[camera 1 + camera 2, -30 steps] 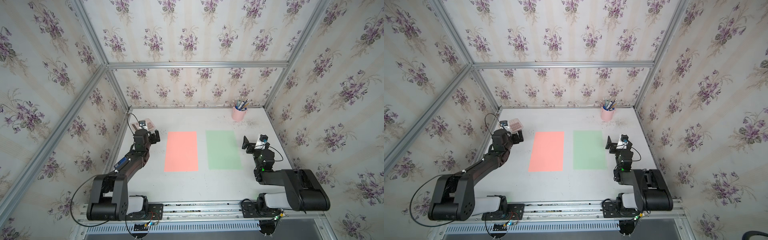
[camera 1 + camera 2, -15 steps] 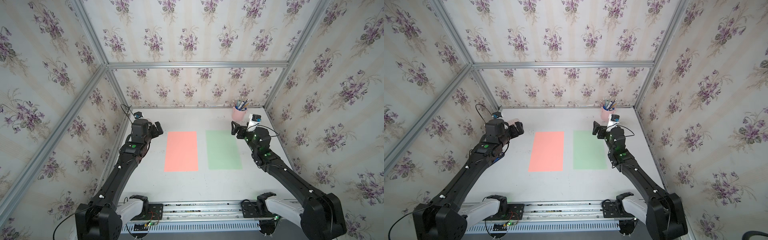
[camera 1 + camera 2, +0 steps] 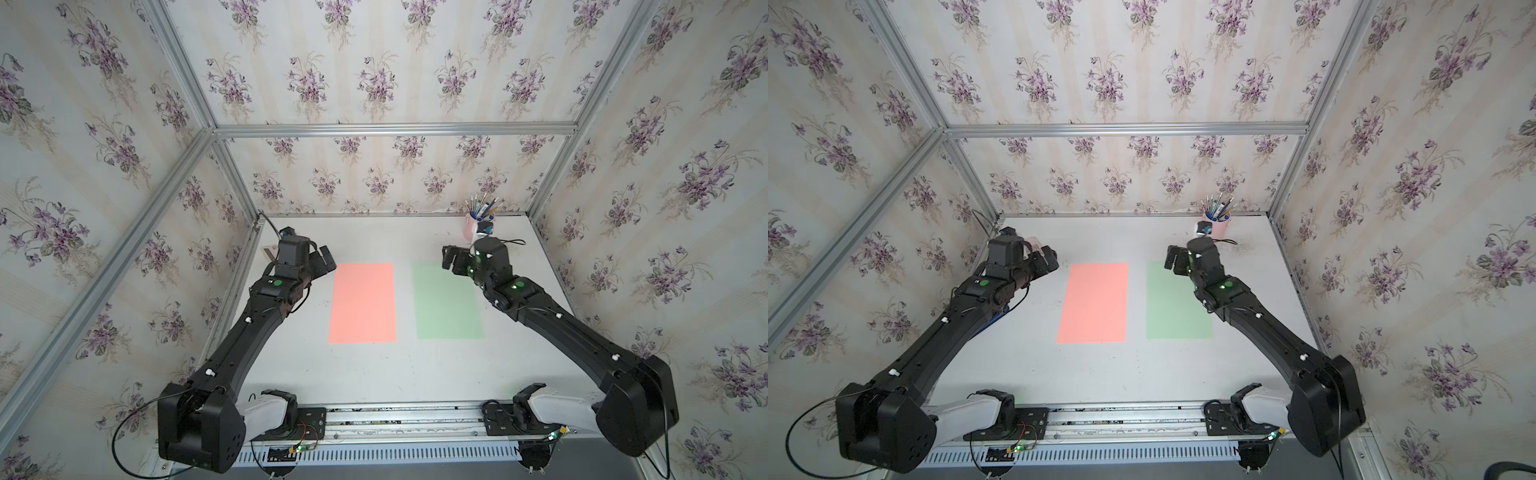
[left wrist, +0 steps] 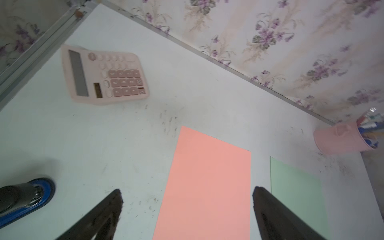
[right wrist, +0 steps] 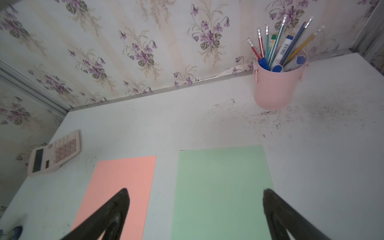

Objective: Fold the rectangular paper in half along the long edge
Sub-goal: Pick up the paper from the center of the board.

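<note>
The white table [image 3: 374,374] carries everything. The left arm [image 3: 257,324] and right arm [image 3: 552,324] reach in from the near rail, flanking the salmon paper [image 3: 362,302], which lies flat and unfolded mid-table. The green paper [image 3: 448,303] lies just right of the salmon paper, parallel, with a narrow strip of table between them. A pink calculator [image 4: 104,76] sits off the salmon paper's far left corner. A pen cup [image 5: 274,89] stands well off its far right. The left gripper [image 4: 187,190] hangs near the salmon paper's far left corner, jaws spread wide. The right gripper [image 5: 195,190] hangs right of the salmon paper over the green paper's far end, likewise spread. A blurred blue-and-black item [image 4: 31,195], possibly a stapler, lies left of the salmon paper.
</note>
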Motion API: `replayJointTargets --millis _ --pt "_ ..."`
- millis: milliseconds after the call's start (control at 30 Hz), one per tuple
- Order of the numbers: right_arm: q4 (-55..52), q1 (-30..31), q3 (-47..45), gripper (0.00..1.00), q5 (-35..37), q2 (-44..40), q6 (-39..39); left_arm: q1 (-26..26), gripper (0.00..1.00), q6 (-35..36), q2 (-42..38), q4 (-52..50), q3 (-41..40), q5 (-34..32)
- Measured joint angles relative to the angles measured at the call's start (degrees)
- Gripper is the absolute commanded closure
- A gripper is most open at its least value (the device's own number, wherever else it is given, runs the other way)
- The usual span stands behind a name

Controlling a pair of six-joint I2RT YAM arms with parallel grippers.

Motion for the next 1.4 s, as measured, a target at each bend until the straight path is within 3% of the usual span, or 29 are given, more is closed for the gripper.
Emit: replayJointTargets --millis 133,267,500,633,700,800,900,1033,1100,1300,1400 --pt "-7.6 2.3 5.5 0.0 7.3 6.7 0.7 -6.6 0.0 2.2 0.3 -2.4 0.8 -4.1" --pt "-13.6 2.7 7.3 0.0 11.4 9.9 3.3 -9.0 0.0 2.3 4.2 -8.6 3.9 -9.4" --pt "-19.5 1.1 8.2 0.0 16.5 10.5 8.7 -10.4 0.0 3.1 7.1 -14.8 7.5 -11.8" --pt "-18.9 -3.5 5.2 0.0 11.9 8.6 8.8 -10.1 0.0 3.1 7.3 -15.5 7.7 -11.6" --pt "-17.1 -3.7 4.2 0.12 6.8 7.9 7.4 -9.9 0.02 3.4 7.6 -15.6 7.9 -10.9" --pt "-12.4 -2.8 2.5 0.25 -1.9 7.6 5.7 -9.1 0.17 3.5 8.2 -16.4 7.9 -8.6" --pt "-8.9 0.1 2.2 0.25 -8.1 8.7 4.7 -6.7 0.34 3.5 8.9 -17.7 7.1 -4.4" --pt "-4.9 3.7 0.9 0.22 -17.4 11.1 4.4 -4.2 0.44 3.1 7.9 -19.3 3.7 0.3" --pt "-3.6 5.0 -0.1 0.22 -20.2 12.2 4.7 -3.9 0.57 2.9 6.9 -20.3 1.9 2.8" --pt "-0.3 9.9 -0.5 0.21 -26.4 16.1 5.5 -3.5 0.66 1.4 9.0 -20.7 -1.9 6.4" --pt "0.9 10.1 -0.5 0.21 -26.5 18.0 6.5 -2.4 0.65 0.6 11.7 -20.2 -3.9 7.7"
